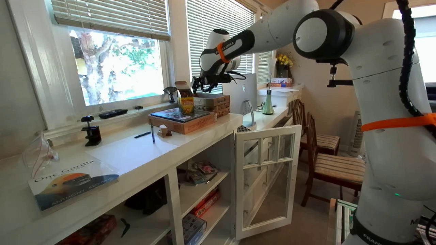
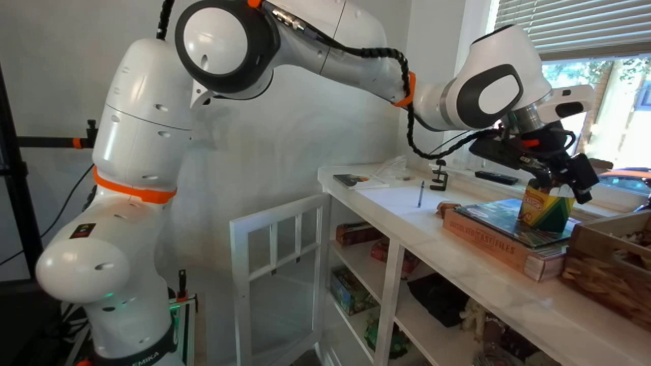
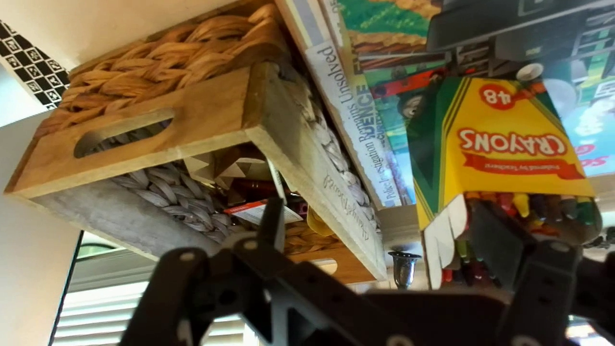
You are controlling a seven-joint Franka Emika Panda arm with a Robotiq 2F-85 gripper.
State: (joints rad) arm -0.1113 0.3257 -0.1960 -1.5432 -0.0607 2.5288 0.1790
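The fingers (image 3: 499, 245) stand wide apart, with nothing gripped between them. Just below one finger is a yellow and green crayon box (image 3: 514, 144), open at the top, crayons (image 3: 521, 204) showing; whether that finger touches the flap (image 3: 449, 230) or the contents cannot be determined. The crayon box stands upright on a flat picture box (image 2: 493, 217), which lies on an orange case-file box (image 2: 485, 243), both beneath the fingers. On the side of the opposite finger is a wood-rimmed woven basket (image 3: 211, 115) with loose items (image 3: 240, 168) inside; in the wrist view that finger overlaps it, clearance unclear. Farther from the fingers along the desk (image 1: 15, 194), past the crayon box, are a white sheet of paper (image 1: 133, 153), a black clamp (image 1: 97, 135) and a book (image 1: 73, 183). In the opposite direction, beyond the basket from the fingers, stands a monitor (image 1: 238, 98).
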